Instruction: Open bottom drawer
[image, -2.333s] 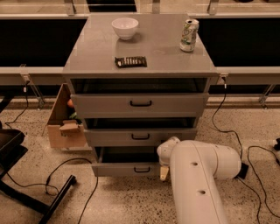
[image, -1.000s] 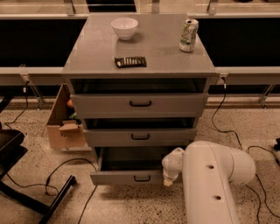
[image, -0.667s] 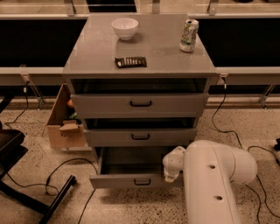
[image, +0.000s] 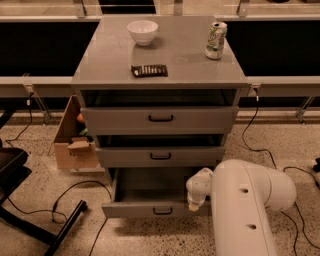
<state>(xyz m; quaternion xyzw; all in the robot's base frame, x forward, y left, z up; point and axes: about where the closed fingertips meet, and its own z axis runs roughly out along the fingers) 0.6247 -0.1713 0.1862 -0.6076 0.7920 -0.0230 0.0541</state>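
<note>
The bottom drawer (image: 145, 209) of the grey cabinet stands pulled out, its plain grey inside (image: 150, 185) showing and its small black bar handle (image: 162, 211) facing me. My gripper (image: 196, 200) sits at the right end of the drawer front, below the white wrist joint. The big white arm (image: 245, 210) covers the drawer's right corner and its wrist most of the gripper.
The middle drawer (image: 160, 156) and top drawer (image: 160, 119) are slightly ajar above. On the cabinet top lie a white bowl (image: 142, 31), a green can (image: 215, 40) and a dark snack bar (image: 149, 70). A cardboard box (image: 75, 142) stands left; cables (image: 65, 197) and a black chair base (image: 30, 215) lie on the floor.
The bottom drawer has slid out toward me, from partly open to well open. My gripper and arm moved back and down with its right end.
</note>
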